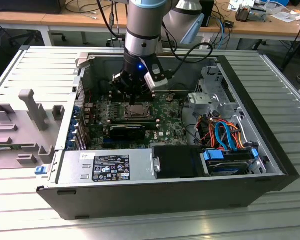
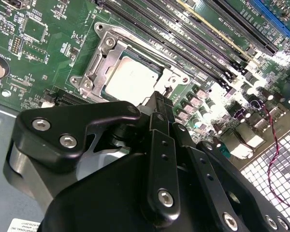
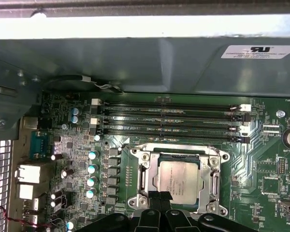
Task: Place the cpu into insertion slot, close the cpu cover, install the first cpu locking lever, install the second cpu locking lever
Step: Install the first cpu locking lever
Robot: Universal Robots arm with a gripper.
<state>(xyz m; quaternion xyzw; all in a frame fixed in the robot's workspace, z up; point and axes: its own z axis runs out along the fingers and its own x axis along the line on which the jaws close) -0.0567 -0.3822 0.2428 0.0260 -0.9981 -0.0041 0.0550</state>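
The cpu (image 3: pixel 178 181) lies flat in the insertion slot (image 3: pixel 217 157) on the green motherboard, its silver top facing up. The cpu cover (image 3: pixel 144 176) lies down around it as a metal frame, and the chip shows through its window. My gripper (image 3: pixel 160 199) hangs just over the socket's edge, its two black fingers pressed together with nothing between them. In the second wrist view the fingertips (image 2: pixel 160 102) touch or nearly touch the frame beside the cpu (image 2: pixel 130 79). The exterior view has the gripper (image 1: pixel 132 101) reaching down into the open computer case over the socket (image 1: pixel 136 111).
Long black memory slots (image 3: pixel 169 121) run beside the socket, and capacitors (image 3: pixel 93 169) stand close to it. The case wall (image 3: pixel 135 63) rises behind them. A drive bay with coloured cables (image 1: pixel 222 135) and a power supply (image 1: pixel 110 165) fill the case's near side. A grey fixture (image 1: pixel 25 125) sits at the exterior view's left.
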